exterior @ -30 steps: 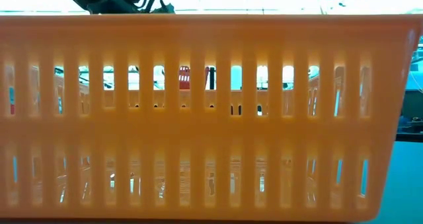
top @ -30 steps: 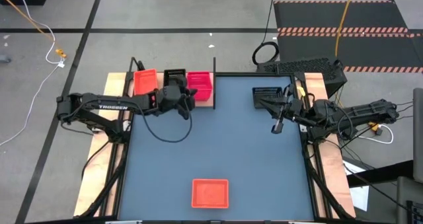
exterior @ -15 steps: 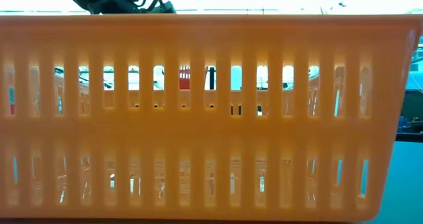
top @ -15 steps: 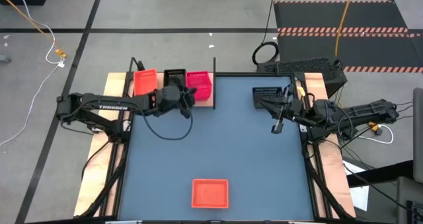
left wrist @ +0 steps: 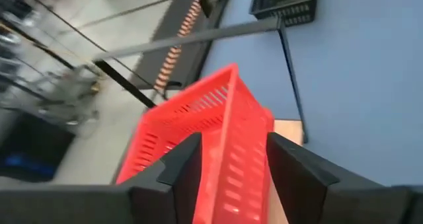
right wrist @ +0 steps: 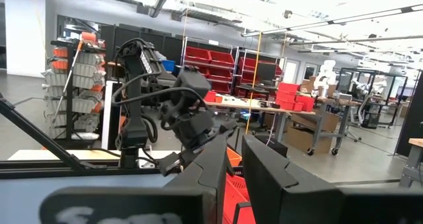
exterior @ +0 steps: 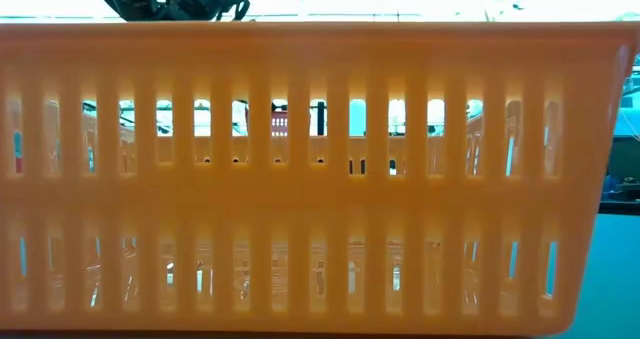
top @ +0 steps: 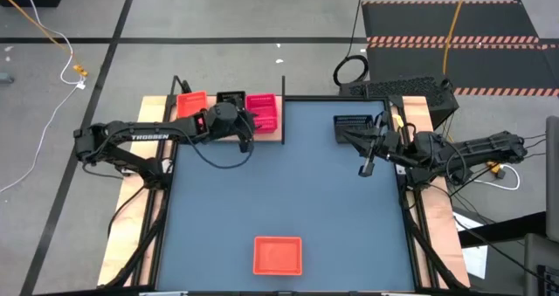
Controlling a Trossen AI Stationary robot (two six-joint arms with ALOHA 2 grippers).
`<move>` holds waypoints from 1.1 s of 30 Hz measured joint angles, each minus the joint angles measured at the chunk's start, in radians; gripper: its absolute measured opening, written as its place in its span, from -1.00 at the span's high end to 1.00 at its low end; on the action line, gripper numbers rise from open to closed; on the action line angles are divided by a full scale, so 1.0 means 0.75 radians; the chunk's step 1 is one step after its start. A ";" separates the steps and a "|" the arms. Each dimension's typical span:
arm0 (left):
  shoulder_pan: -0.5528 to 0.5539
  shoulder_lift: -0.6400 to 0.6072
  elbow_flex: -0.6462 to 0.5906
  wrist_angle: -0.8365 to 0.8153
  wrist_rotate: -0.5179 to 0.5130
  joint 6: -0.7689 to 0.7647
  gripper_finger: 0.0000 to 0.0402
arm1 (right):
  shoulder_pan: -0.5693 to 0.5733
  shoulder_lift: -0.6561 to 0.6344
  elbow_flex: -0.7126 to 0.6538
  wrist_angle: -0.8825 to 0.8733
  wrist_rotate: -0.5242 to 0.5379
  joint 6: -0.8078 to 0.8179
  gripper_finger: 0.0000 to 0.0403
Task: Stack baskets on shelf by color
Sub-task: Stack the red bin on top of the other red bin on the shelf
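The left tool stood open astride the pink-red basket's wall on the shelf at the worktop's far left corner; lifting straight up would avoid snagging it.

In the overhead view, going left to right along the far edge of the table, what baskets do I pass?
Orange plastic basket → black mesh basket → pink-red plastic basket, all on the light-wood shelf → lone black basket on the blue-grey tabletop.
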 joint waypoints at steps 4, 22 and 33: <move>0.046 0.000 0.000 -0.034 0.031 -0.026 0.15 | 0.000 0.000 0.000 0.000 0.000 0.000 0.78; 0.116 0.000 0.000 -0.065 0.092 -0.043 0.91 | 0.000 0.000 0.000 0.000 0.000 -0.009 0.78; 0.034 0.000 0.000 -0.047 0.039 0.350 0.92 | 0.000 0.000 0.000 0.000 0.000 -0.014 0.78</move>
